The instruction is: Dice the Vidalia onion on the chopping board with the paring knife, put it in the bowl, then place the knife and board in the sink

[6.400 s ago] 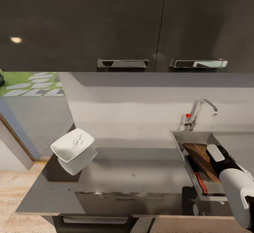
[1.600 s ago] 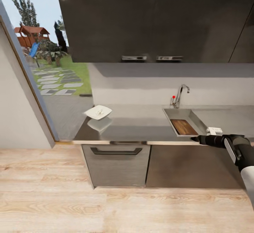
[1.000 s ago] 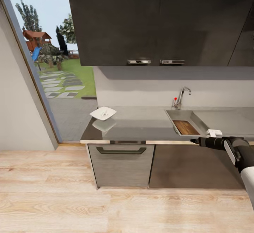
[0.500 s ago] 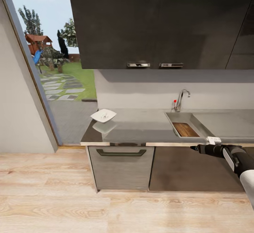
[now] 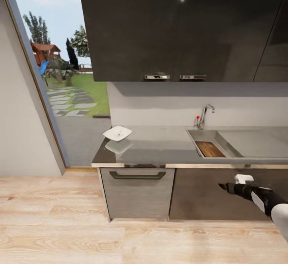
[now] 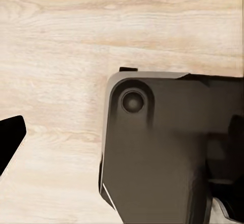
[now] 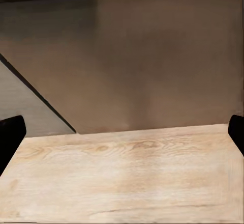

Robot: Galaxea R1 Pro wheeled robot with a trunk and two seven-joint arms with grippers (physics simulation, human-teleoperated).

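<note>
Since half a second ago the right gripper (image 5: 222,185) has dropped from level with the worktop's front edge to hang in front of the dark cabinet door (image 5: 208,194) below it, and the whole scene has slid a little as the camera moved. Inside the sink (image 5: 236,155), a rectangular steel basin, the brown wooden chopping board (image 5: 210,149) lies against the near wall; the knife cannot be made out from here. Behind the basin stands the chrome tap (image 5: 204,115) with its red knob. Well apart to the left, near the end of the smooth grey countertop (image 5: 160,146), sits the bowl (image 5: 117,133), a shallow white squarish dish with small white bits in it, too small to tell more. Its reflection shows on the glossy surface. In the right wrist view the two dark fingertips (image 7: 10,137) stand wide apart with nothing between them, over pale wooden floor (image 7: 127,173). For the left gripper, one dark fingertip (image 6: 9,141) shows above the floor beside a dark part of the robot (image 6: 168,147); whether it is spread or closed I cannot tell.
</note>
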